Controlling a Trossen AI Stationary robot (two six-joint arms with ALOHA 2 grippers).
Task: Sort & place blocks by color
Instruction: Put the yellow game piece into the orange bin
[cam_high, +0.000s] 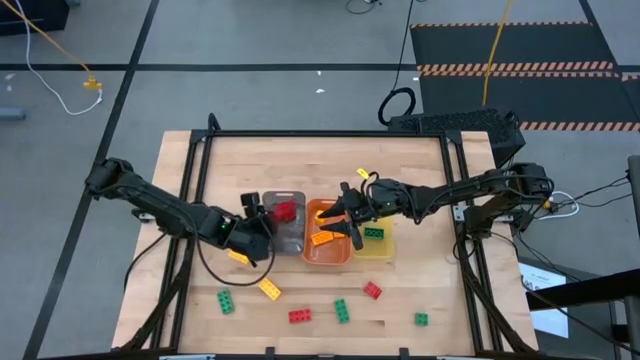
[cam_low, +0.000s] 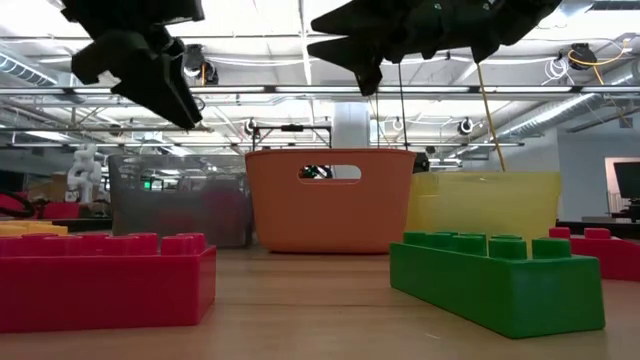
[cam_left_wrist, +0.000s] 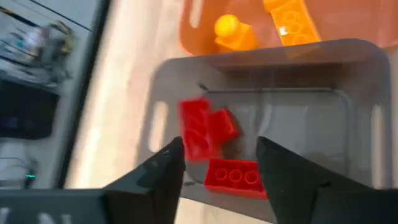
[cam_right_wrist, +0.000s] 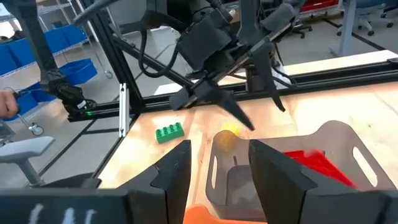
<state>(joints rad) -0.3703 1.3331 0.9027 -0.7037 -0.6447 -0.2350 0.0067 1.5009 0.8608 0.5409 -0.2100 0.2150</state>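
Blocks (cam_high: 283, 211) lie red in the grey tray (cam_high: 292, 240), orientation unclear, under the left hand (cam_high: 256, 224), fingers apart; right hand (cam_high: 350, 222) likewise open.

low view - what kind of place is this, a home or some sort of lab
Most likely a robotics lab or workshop, not a home. The low view shows an open industrial ceiling with strip lights; the right wrist view shows blue storage bins on shelving, and the high view shows hazard-striped floor mats.

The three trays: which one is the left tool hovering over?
The grey tray, leftmost of the three, holding red blocks. The left tool hangs open at its left rim; the orange tray and yellow tray lie under the right arm.
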